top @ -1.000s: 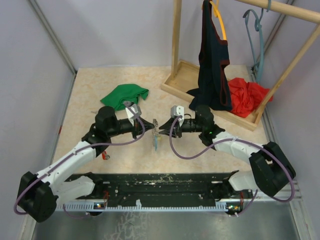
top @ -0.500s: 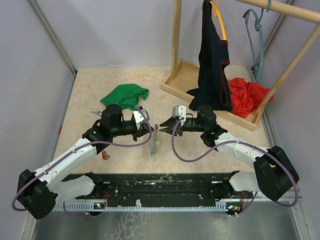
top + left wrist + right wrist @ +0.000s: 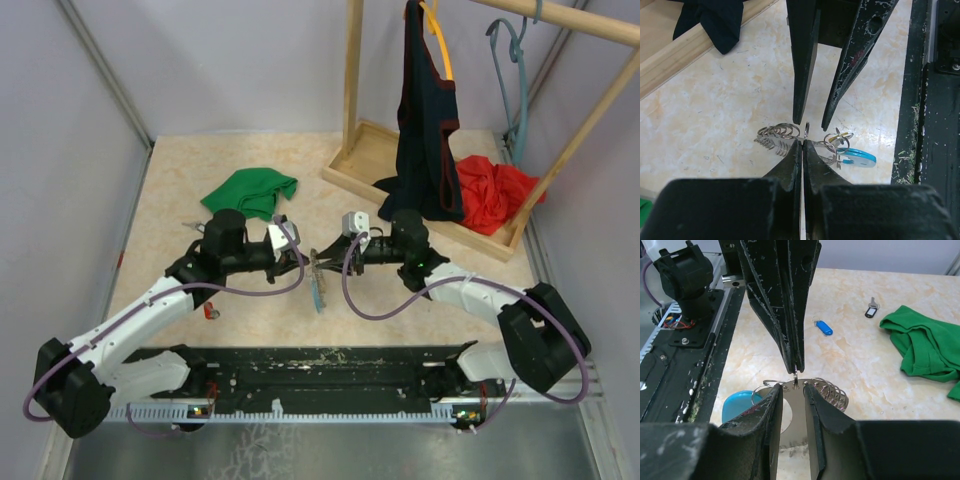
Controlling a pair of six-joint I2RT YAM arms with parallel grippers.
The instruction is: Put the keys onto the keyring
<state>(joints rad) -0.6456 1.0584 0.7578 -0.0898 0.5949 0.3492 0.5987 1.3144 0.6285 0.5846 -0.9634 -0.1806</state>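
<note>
The keyring [image 3: 316,272] hangs above the table between both grippers: a flat metal plate [image 3: 792,405] carrying several wire rings [image 3: 777,134] and a light blue tag [image 3: 858,157]. My left gripper [image 3: 804,142] is shut, pinching one small ring [image 3: 806,129] at the plate's top edge. My right gripper [image 3: 793,388] faces it, its fingers slightly open at the plate. A yellowish piece [image 3: 839,137] hangs among the rings. Loose keys lie on the table: a blue one [image 3: 824,328], a dark one [image 3: 870,311] and a red one [image 3: 211,312].
A green cloth [image 3: 252,190] lies behind the left arm. A wooden rack base [image 3: 362,165] stands at the back right with a dark garment [image 3: 425,130] hanging on it and a red cloth [image 3: 492,192] in it. The black base rail [image 3: 320,365] runs along the near edge.
Half a second ago the right gripper stood slightly back from the keyring; it has since returned and is at the plate, still slightly open. The left arm shifted slightly, still pinching its ring.
</note>
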